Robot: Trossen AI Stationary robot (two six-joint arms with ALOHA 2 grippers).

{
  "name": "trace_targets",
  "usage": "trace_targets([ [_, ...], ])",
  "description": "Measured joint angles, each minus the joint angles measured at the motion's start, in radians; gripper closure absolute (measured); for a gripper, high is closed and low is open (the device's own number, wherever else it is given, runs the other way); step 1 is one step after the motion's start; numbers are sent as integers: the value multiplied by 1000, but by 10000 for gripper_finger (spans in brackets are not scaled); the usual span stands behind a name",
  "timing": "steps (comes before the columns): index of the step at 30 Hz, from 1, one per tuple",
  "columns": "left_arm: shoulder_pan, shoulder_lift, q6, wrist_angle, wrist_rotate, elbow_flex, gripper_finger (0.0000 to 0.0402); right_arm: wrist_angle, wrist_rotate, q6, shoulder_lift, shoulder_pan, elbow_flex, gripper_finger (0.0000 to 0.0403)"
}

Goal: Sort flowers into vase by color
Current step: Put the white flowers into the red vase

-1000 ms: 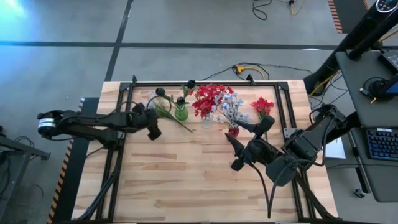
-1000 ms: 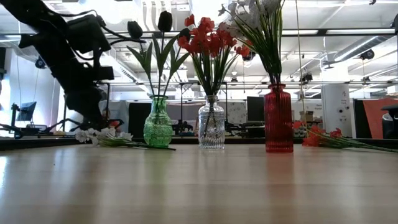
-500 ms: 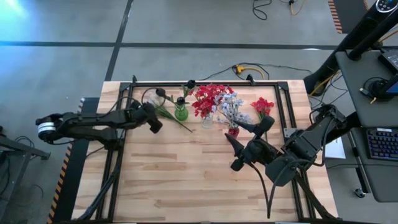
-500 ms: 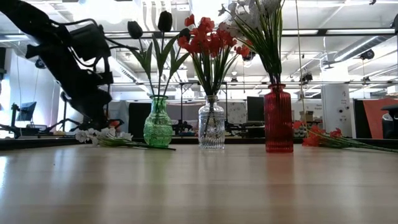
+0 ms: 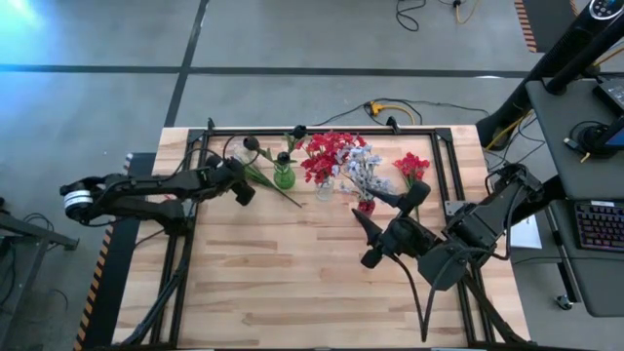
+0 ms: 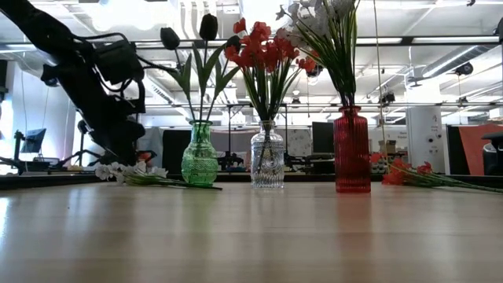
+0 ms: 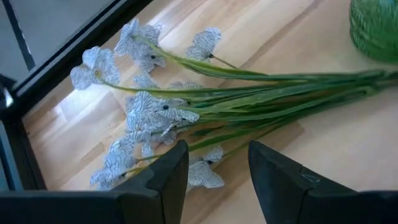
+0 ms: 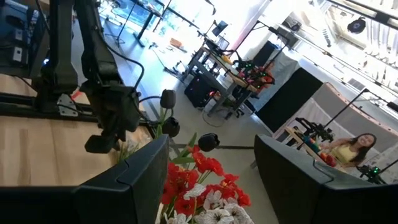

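Observation:
A spray of pale blue-white flowers lies flat on the table left of the green vase, which holds dark buds. My left gripper is open just on the near side of the spray, fingers apart over its blossom end, touching nothing. The clear vase holds red blossoms. The red vase holds pale flowers. A red spray lies on the table at the far right. My right gripper is open and empty beside the red vase.
A black metal frame runs along the table's far and side edges, close behind the pale spray. The three vases stand in a row at the far middle. Bare wood fills the near half. A person sits in the room beyond.
My left gripper has moved toward the table's far edge and a little right, closing in on the pale spray lying beside the green vase. The spray and the vases have stayed where they were.

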State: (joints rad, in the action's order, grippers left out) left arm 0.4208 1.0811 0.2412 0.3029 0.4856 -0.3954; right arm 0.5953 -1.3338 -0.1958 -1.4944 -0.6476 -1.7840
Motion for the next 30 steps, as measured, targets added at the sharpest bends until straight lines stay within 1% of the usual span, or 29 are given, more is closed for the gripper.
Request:
trace_targets([
  [3,2,12,-47,-9,-6,0,258,-28,-1,-16,0,0,0,174],
  [7,2,14,-119,-22,-105,0,268,-40,-1,-23,0,0,0,174],
  [9,2,13,-156,-28,-129,0,274,-42,-1,-24,0,0,-1,174],
  [14,2,10,-231,-32,-130,0,285,-53,0,-24,0,0,-1,174],
  [22,2,6,-259,-57,-132,0,293,-54,0,-13,0,0,-1,174],
  [25,2,-4,-263,-57,-150,0,293,-54,0,-12,0,0,-1,174],
  [30,2,-22,-305,-57,-156,0,293,-54,1,2,0,0,-1,174],
])
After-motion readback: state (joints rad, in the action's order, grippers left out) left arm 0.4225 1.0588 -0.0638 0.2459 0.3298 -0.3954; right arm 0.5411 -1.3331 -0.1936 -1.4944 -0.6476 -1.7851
